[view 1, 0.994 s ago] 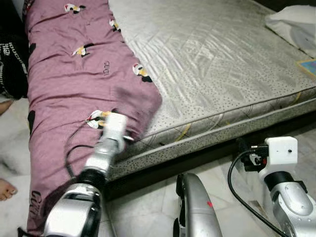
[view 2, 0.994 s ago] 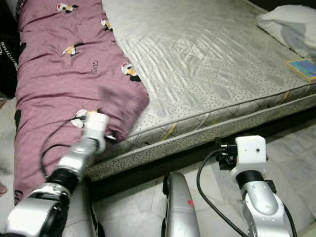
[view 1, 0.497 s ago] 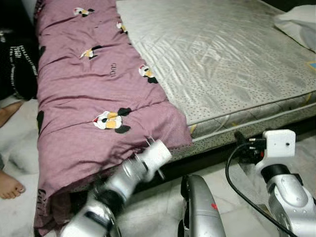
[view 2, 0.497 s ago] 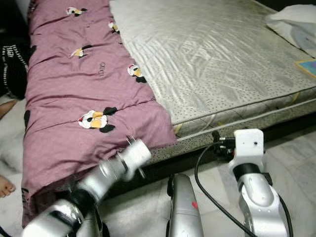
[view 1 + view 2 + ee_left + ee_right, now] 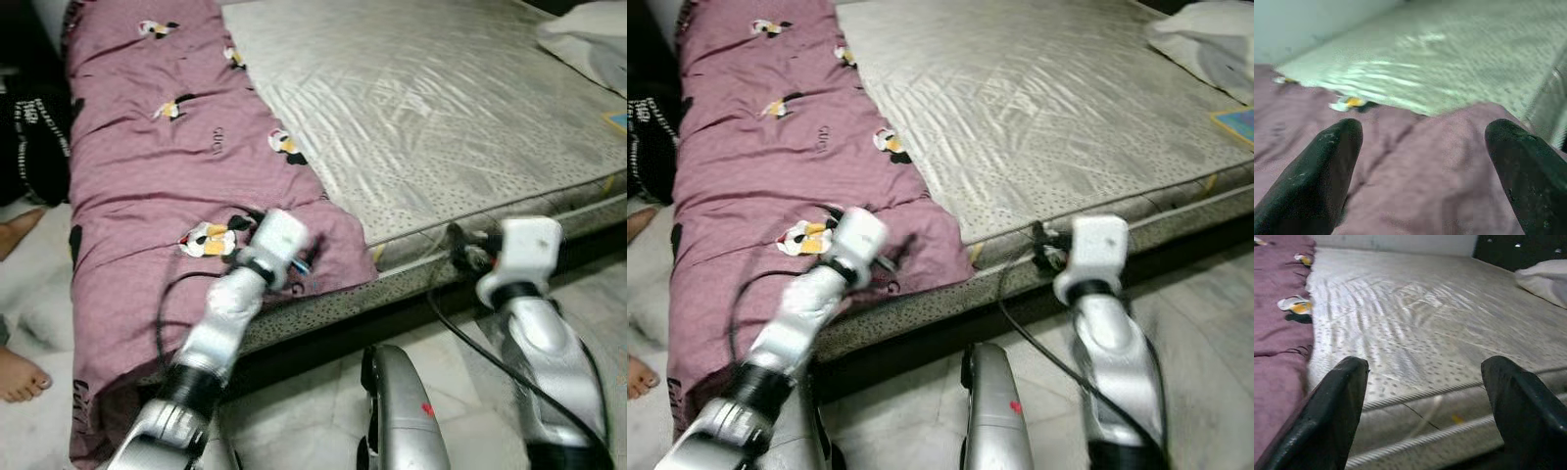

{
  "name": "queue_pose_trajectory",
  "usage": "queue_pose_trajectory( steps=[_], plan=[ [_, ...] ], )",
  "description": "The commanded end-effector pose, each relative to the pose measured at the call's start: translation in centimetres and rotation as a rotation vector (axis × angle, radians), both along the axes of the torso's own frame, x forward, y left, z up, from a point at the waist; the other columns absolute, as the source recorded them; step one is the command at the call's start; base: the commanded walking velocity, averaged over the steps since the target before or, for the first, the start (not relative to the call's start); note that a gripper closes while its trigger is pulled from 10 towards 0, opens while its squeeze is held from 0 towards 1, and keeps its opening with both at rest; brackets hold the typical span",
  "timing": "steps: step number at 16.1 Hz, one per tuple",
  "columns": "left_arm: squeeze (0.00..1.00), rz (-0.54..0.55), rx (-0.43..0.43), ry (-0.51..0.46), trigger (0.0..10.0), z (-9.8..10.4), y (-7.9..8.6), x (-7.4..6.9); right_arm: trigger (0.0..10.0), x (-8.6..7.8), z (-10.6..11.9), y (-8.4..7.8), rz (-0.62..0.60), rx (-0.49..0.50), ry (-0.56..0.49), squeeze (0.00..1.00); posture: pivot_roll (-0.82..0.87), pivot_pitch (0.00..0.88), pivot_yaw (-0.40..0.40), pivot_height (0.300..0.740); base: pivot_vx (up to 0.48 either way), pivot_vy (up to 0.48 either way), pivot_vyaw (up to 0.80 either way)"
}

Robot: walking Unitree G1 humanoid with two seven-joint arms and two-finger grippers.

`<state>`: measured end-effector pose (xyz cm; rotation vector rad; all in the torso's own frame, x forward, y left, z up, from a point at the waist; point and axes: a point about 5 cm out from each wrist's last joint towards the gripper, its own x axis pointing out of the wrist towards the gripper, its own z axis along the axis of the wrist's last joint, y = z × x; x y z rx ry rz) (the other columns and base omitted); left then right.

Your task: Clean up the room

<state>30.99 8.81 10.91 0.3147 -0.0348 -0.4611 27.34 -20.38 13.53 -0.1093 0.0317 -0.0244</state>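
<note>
Head views: a purple blanket (image 5: 167, 186) covers the left strip of the mattress (image 5: 431, 108) and hangs over its near edge. The left gripper (image 5: 299, 262) sits over the blanket's near corner; the right gripper (image 5: 460, 257) is at the mattress's front edge.

Left wrist view: fingers (image 5: 1312, 176) spread wide, empty, blanket just beyond them.

Right wrist view: fingers (image 5: 1327, 416) spread wide, empty, facing the mattress's edge; a pillow (image 5: 1542, 279) lies at the far corner.
</note>
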Motion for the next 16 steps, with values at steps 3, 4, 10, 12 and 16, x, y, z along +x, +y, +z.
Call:
queue_pose_trajectory(
  steps=[3, 4, 10, 12, 16],
  plan=[
    [0.00, 0.066, -0.089, -0.017, 10.0, 0.9, 2.3, -3.3, 10.0, 2.5, -0.6, 2.0, 0.060, 0.030, -0.003, 0.00, 0.05, 0.000, -0.037, 0.508, 0.000, 0.000, 0.00],
    [0.00, 0.132, -0.123, -0.015, 10.0, 1.0, 3.2, -4.4, 10.0, 3.2, -0.6, 2.6, 0.081, 0.042, -0.005, 0.00, 0.07, 0.000, -0.042, 0.508, 0.000, 0.000, 0.00],
    [0.00, 0.679, -0.145, 0.039, 10.0, 0.6, 11.5, -10.7, 10.0, 7.1, -2.6, 7.6, 0.267, 0.157, 0.111, 0.00, 0.25, 0.000, -0.081, 0.508, 0.000, 0.000, 0.00],
    [0.00, 0.691, -0.166, 0.035, 10.0, 1.5, 11.4, -11.8, 10.0, 7.4, -3.3, 11.0, 0.361, 0.198, 0.160, 0.00, 0.29, 0.028, -0.115, 0.508, 0.000, 0.000, 0.00],
    [0.00, 0.700, -0.181, 0.028, 10.0, 2.6, 10.5, -12.9, 10.0, 6.8, -4.6, 16.3, 0.502, 0.227, 0.237, 0.00, 0.33, 0.059, -0.135, 0.508, 0.000, 0.000, 0.00]
  ],
)
